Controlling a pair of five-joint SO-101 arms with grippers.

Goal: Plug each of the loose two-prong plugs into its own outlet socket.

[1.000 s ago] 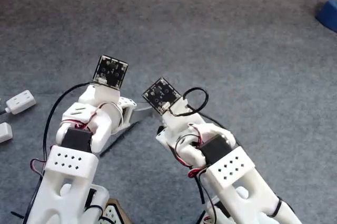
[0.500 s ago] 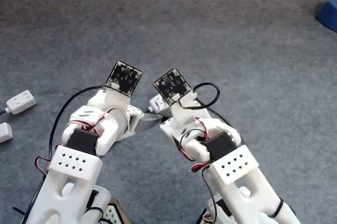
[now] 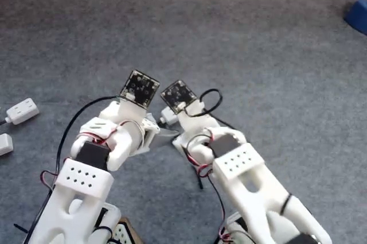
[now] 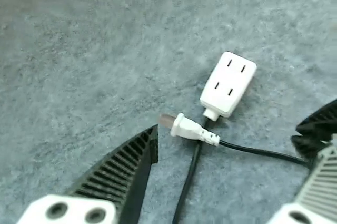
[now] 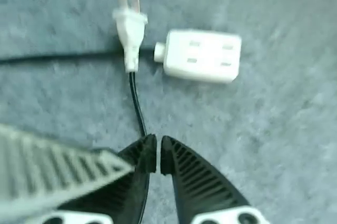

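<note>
Currently the left gripper (image 4: 237, 139) hangs over the grey carpet (image 4: 79, 50) with its fingers (image 4: 126, 168) wide apart, nothing between them. Under that gap lies the white plug (image 4: 188, 128), flat on the carpet and not plugged in. Its prongs point away from the white outlet block (image 4: 228, 84). The block lies just beside the plug, slots facing up. The plug sits crosswise to the block, near the stub end where the block's own black lead (image 4: 190, 179) comes out. I can't tell whether plug and stub touch. That lead passes right by the plug's body.

The right gripper (image 5: 157, 139) has its fingers pressed almost together. The plug's cord (image 5: 136, 103) runs beneath the tips, not pinched between them, a little way behind the plug. In the left wrist view the same cord leads off to a dark gripper at the frame edge.

From above, both arms lean in close together at mid-table. Two more white outlet blocks (image 3: 22, 110) (image 3: 4, 143) lie close together at the edge. A blue thing (image 3: 358, 17) sits in the far corner.
</note>
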